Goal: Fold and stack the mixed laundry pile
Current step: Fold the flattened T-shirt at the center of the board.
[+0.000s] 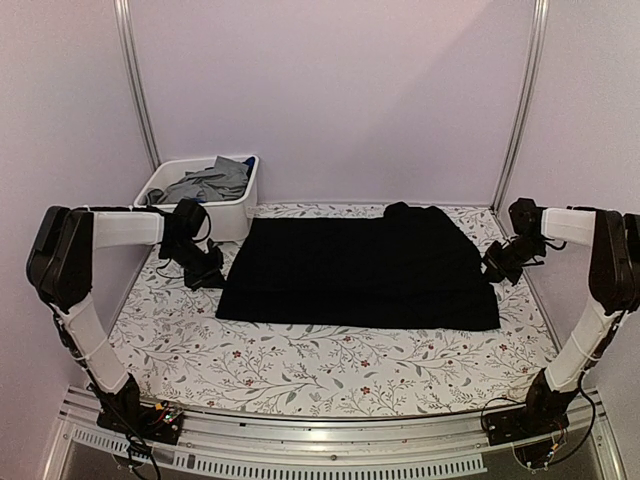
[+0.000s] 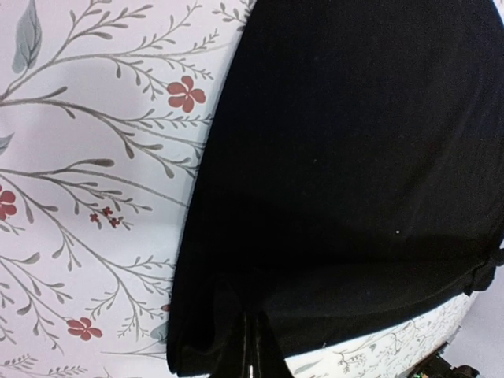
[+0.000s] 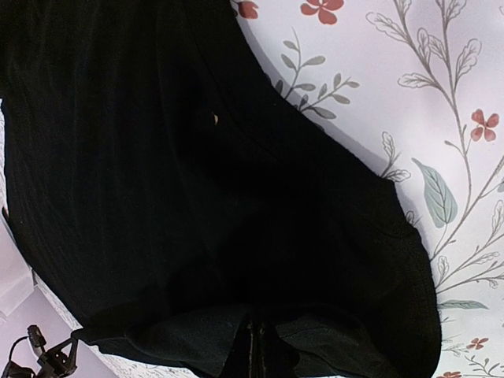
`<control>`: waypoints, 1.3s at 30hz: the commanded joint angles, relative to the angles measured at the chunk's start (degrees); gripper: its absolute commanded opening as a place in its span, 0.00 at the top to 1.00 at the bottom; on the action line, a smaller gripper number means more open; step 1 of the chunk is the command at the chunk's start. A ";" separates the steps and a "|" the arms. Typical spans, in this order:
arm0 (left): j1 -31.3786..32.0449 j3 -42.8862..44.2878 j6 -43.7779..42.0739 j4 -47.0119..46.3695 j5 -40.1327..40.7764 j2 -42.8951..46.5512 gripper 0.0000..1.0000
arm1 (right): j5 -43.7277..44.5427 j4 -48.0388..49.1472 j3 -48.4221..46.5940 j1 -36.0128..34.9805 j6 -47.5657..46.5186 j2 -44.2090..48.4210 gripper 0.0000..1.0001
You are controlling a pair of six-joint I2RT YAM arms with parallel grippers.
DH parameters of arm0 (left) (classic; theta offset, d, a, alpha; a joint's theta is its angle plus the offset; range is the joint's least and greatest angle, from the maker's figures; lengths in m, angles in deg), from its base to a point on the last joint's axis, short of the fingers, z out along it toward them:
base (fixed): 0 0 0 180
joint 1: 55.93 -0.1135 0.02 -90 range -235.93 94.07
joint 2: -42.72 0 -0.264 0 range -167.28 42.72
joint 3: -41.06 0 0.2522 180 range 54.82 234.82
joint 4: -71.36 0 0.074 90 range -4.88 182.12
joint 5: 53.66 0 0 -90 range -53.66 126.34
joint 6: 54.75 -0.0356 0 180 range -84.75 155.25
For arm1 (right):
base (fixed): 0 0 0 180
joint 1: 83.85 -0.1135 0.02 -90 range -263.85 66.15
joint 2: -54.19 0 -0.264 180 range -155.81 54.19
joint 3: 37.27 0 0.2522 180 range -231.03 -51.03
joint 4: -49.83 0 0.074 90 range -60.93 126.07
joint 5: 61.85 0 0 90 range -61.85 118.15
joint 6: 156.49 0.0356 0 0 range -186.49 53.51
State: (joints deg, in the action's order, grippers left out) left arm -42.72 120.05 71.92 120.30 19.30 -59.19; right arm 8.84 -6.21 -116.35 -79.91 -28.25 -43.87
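A black T-shirt [image 1: 360,265] lies spread flat across the floral table. My left gripper [image 1: 207,272] is at its left edge. In the left wrist view the jaws are shut [image 2: 253,327] and the black cloth [image 2: 354,157] bunches into a fold around their tips. My right gripper [image 1: 497,263] is at the shirt's right edge. The right wrist view shows it shut [image 3: 256,329] on a raised fold of the black cloth [image 3: 157,157]. The rest of the laundry pile, grey garments [image 1: 212,180] with a sliver of blue [image 1: 251,160], sits in the bin.
A white plastic bin [image 1: 226,215] stands at the back left corner, just behind my left wrist. The floral tablecloth [image 1: 330,370] shows in front of the shirt. Metal frame posts [image 1: 137,90] rise at both back corners.
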 commanded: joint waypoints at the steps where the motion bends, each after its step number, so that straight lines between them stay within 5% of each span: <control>1: -1.15 0.95 -0.99 -1.12 1.30 -1.05 1.00 | -0.71 1.91 -1.93 0.63 -0.69 -1.45 1.00; 24: -1.87 5.50 -2.69 -2.58 0.29 -6.32 1.00 | -2.63 2.61 -9.26 0.63 -2.22 -8.52 1.00; 26: -2.28 6.42 -3.16 -1.56 0.17 -6.59 0.93 | -3.41 1.91 -10.42 0.69 -3.28 -8.72 0.93; 29: -3.57 4.23 -2.87 -1.60 -0.53 -3.66 0.70 | -3.41 0.50 -10.04 1.48 -4.71 -6.76 0.61; 31: -4.54 1.01 -2.76 -1.05 -1.59 -0.20 0.64 | -2.17 -0.75 -7.46 1.91 -4.92 -3.07 0.41; 39: -5.08 -11.40 -1.86 0.26 -5.19 8.11 0.57 | 0.49 -6.05 7.81 2.21 -1.66 9.19 0.42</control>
State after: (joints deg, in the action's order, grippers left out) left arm -47.74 113.73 69.40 119.93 17.27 -53.97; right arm 7.11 -8.27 -114.58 -77.79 -31.66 -38.71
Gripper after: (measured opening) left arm 0.432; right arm 0.592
